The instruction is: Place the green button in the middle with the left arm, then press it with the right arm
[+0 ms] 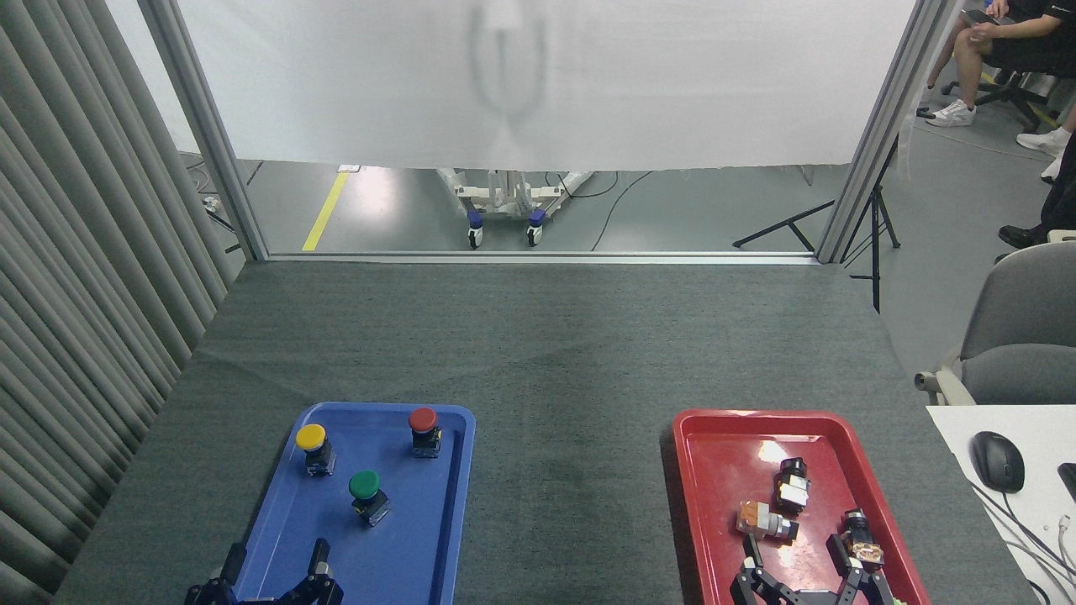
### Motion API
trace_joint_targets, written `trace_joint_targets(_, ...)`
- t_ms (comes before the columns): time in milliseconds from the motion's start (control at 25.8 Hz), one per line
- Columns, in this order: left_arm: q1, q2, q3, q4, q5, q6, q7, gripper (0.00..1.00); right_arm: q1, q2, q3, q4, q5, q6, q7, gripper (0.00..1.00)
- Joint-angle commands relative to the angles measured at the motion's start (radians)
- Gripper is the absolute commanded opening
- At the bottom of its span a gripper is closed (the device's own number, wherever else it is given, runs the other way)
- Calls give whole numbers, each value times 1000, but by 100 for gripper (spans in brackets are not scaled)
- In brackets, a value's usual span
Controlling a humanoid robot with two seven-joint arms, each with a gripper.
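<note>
Our left gripper (276,561) is spread wide and holds nothing, near the green button (366,492); our right gripper (797,556) likewise.

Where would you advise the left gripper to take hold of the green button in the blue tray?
Probably by the black-and-silver base under the domed cap of the green button, coming from the near side where the open left gripper sits. The cap looks rounded and wider than the base, so fingers might slip there.

Bright, even overhead light; sharp focus; glare on the red tray (740,454); faint shadows under objects.
</note>
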Motion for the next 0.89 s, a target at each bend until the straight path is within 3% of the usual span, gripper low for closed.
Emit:
trace_joint_targets(0, 1, 2, 0, 1, 0, 0, 0, 100, 0, 0, 0, -1, 0, 1, -1, 100)
trace_joint_targets(853, 1, 6, 0, -7, 0, -8, -5, 100, 0, 2, -2, -1, 0, 1, -1, 100)
